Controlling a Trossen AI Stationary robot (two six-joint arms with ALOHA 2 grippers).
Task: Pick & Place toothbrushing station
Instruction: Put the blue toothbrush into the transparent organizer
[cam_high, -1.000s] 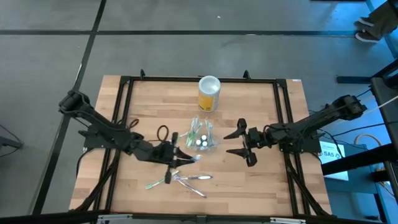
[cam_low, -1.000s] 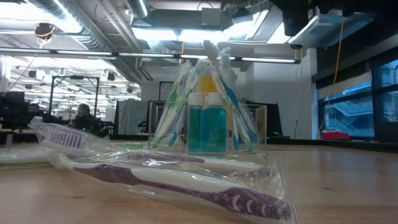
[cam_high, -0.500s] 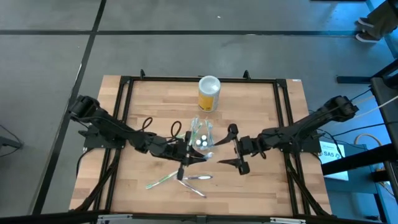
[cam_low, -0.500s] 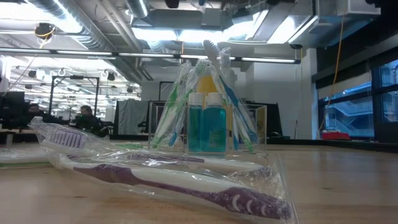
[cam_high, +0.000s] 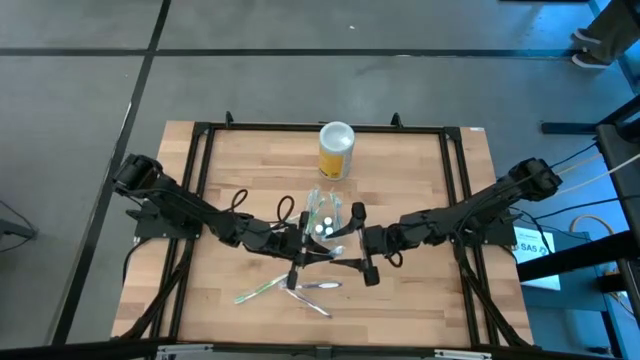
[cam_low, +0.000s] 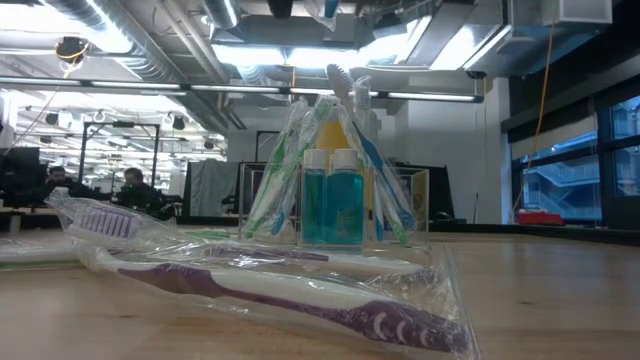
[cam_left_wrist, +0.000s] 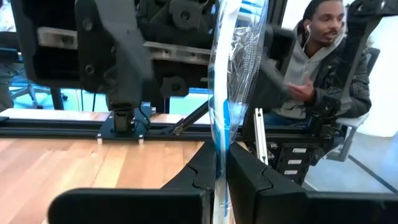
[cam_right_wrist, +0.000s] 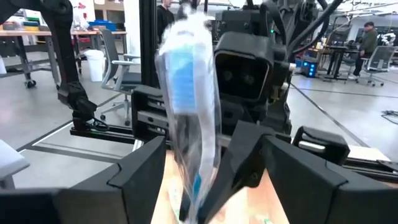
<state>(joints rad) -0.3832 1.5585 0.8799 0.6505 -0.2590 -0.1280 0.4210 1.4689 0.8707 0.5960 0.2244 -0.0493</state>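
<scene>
At the centre of the high view we see the left gripper (cam_high: 302, 250) clenched on a blue toothbrush in a clear wrapper (cam_left_wrist: 229, 93), with the right gripper (cam_high: 358, 245) facing it, fingers spread on either side of the same wrapper. The toothbrushing station (cam_high: 322, 221), a clear container holding wrapped brushes and three bottles (cam_low: 331, 197), stands just above both grippers at table centre. Below it lie loose wrapped toothbrushes (cam_high: 285, 288), and a yellow canister (cam_high: 336, 150) stands near the top edge.

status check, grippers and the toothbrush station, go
Left gripper shut on wrapped blue toothbrush, held upright. Right gripper open around it, not closed. Station mid-table between grippers, untouched.
</scene>
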